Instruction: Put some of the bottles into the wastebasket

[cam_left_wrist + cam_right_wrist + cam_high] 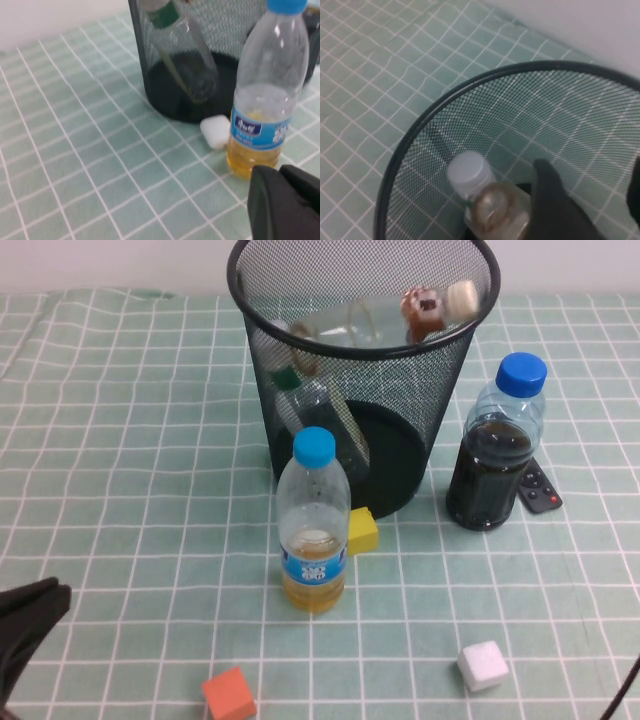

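Release step looks done: the smaller bottle [490,210] lies in the wastebasket [420,128] just beside your wide, empty right gripper [595,200], and the left gripper [30,625], grip unreadable, sits well short of it; next, lift clear of the rim.

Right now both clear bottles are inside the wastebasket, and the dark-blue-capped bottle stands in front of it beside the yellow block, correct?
Not quite. In the high view the light-blue-capped bottle stands by the yellow block; the dark-blue-capped bottle stands right of the wastebasket.
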Robot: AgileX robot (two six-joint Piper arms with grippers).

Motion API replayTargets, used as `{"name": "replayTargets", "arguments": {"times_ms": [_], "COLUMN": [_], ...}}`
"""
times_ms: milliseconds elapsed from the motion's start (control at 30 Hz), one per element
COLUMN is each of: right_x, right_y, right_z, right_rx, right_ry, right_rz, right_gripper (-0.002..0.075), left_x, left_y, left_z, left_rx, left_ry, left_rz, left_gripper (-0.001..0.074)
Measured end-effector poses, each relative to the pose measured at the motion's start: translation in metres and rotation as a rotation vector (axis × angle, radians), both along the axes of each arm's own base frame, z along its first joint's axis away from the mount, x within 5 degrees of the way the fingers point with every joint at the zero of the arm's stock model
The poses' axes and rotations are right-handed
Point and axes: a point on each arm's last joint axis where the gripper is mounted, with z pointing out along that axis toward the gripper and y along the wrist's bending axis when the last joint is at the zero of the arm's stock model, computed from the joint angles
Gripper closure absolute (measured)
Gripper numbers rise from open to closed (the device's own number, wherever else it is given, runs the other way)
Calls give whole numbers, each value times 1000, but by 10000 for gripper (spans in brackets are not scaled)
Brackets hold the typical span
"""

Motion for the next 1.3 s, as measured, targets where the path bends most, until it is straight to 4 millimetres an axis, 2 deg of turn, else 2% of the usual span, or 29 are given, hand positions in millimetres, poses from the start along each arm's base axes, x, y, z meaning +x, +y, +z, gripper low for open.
{"name": "replayTargets", "arguments": {"times_ms": [167,300,333,500,667,767,867,1033,1167,1300], "right_x": [-36,-58,-64,-100,-144,-161,-180,-213,-234,-254], "right_y": [-15,-24,-25,-27,-16,-20,-29,-53,-79,-102], "right_z": [28,42,46,68,75,64,43,8,-30,-63], "right_rx": [-12,-25,-34,-56,-46,-105,-175,-156,-107,-37], "right_ry": [-34,-49,-66,-150,-146,-108,-66,-49,9,-6], "right_rz": [-3,-30,-59,-175,-107,-149,-197,-225,-262,-249], "right_gripper": [557,715,731,726,726,726,726,726,726,726], "left_x": [-22,-39,-44,-59,-54,-48,-41,-32,-30,-30], "left_y": [11,18,20,25,23,21,21,22,23,22], "left_z": [-1,-4,-5,-17,-34,-50,-67,-94,-98,-100], "left_rx": [-56,-124,-144,-254,-275,-271,-271,-282,-292,-284], "left_ry": [-114,-193,-214,-278,-248,-227,-229,-250,-273,-257], "left_rz": [6,5,5,-4,6,23,49,102,119,114], "left_gripper": [740,740,740,740,740,739,740,740,740,739]}}
